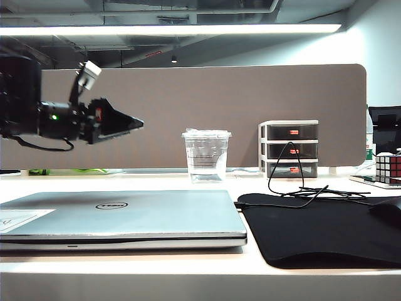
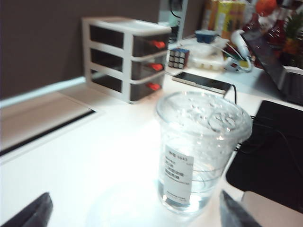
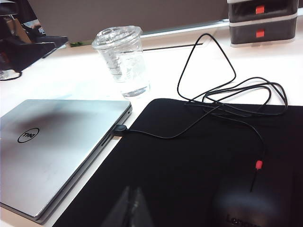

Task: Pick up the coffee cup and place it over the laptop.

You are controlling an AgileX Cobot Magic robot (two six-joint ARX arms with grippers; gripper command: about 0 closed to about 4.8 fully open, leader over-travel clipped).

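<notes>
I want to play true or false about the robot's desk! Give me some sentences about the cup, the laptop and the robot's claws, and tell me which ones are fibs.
1. The coffee cup stands on the laptop. False: it stands on the table behind the laptop.
2. The laptop is shut. True.
3. The left gripper holds the cup. False: it is open, in the air left of the cup.
4. The cup has a clear lid on. True.
5. A black cable lies on the mouse pad. True.
</notes>
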